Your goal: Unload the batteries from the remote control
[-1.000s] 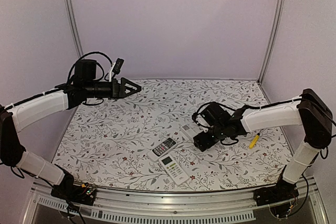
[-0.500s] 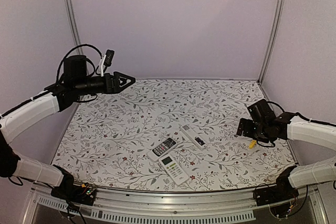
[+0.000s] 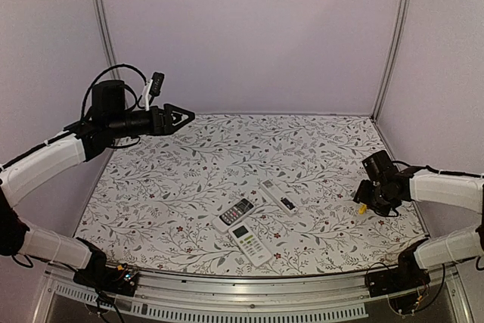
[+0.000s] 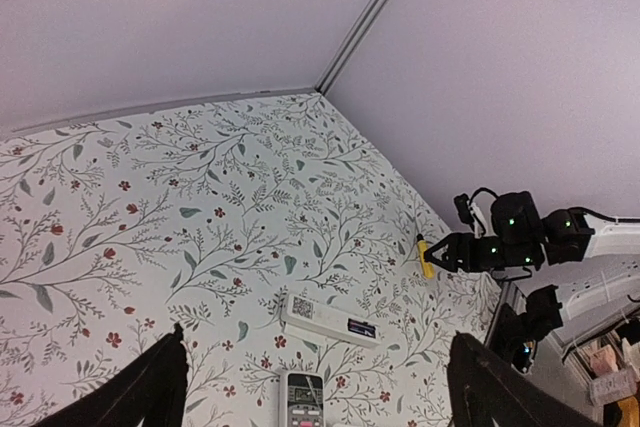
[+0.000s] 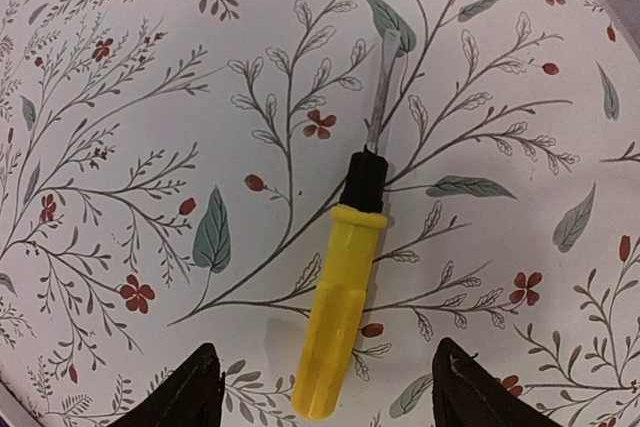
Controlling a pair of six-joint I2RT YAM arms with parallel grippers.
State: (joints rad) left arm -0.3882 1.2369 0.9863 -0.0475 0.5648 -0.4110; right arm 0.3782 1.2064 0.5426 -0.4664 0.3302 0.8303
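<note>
Left end effector (image 3: 181, 117) is hovering high, its black jaws standing wide apart and gripping nothing. Well below and to its right, the flat white remote control (image 3: 277, 196) is lying on the floral bench (image 3: 166, 187), showing a dark slot; batteries too small to tell. Right end effector (image 5: 325, 367) is hovering with its jaws spread, gripping nothing, a screwdriver (image 5: 345, 277) with a glossy yellow handle lying between them untouched.

Rear remote (image 3: 278, 195), middle remote (image 3: 237, 211), front remote (image 3: 252, 243) clustered on table (image 3: 189, 164), centre-front, just beside one another. Screwdriver (image 5: 340, 327) on table far right, well apart.
</note>
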